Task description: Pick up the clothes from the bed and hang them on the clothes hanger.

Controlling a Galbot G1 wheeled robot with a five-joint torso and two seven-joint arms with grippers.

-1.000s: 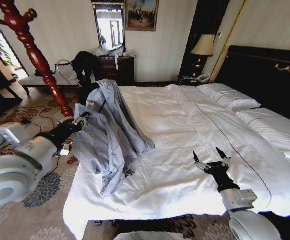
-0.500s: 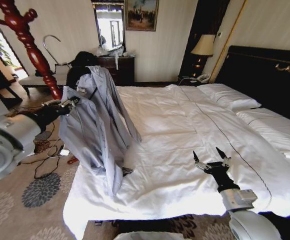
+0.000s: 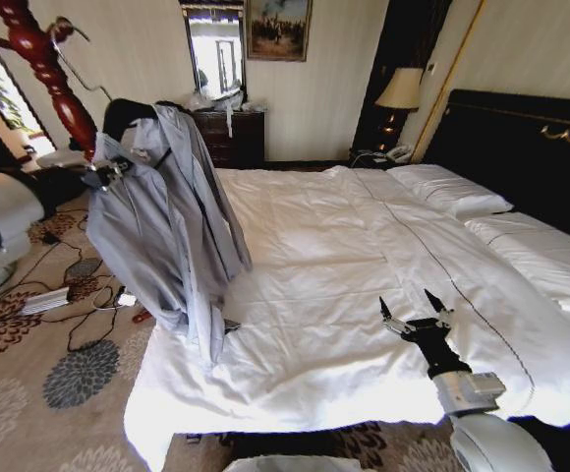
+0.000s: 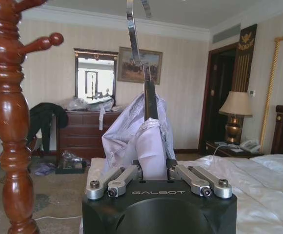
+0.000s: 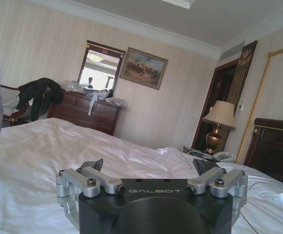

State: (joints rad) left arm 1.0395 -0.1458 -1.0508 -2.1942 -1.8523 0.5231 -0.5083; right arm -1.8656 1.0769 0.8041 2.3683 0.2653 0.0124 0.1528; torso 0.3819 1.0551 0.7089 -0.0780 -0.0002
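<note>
1. Head view shows the shirt (image 3: 172, 226) on the black clothes hanger (image 3: 118, 113), raised beside the bed (image 3: 364, 285); its lower hem hangs at the mattress edge.
2. My left gripper (image 3: 108, 169) is closed on the hanger and the shirt's shoulder; in my left wrist view the fabric (image 4: 141, 141) sits between my fingers.
3. The silver hook (image 3: 69, 59) is near the red wooden coat stand (image 3: 54, 84).
4. My right gripper (image 3: 415, 313) rests over the white sheet with fingers spread wide, holding nothing.
</note>
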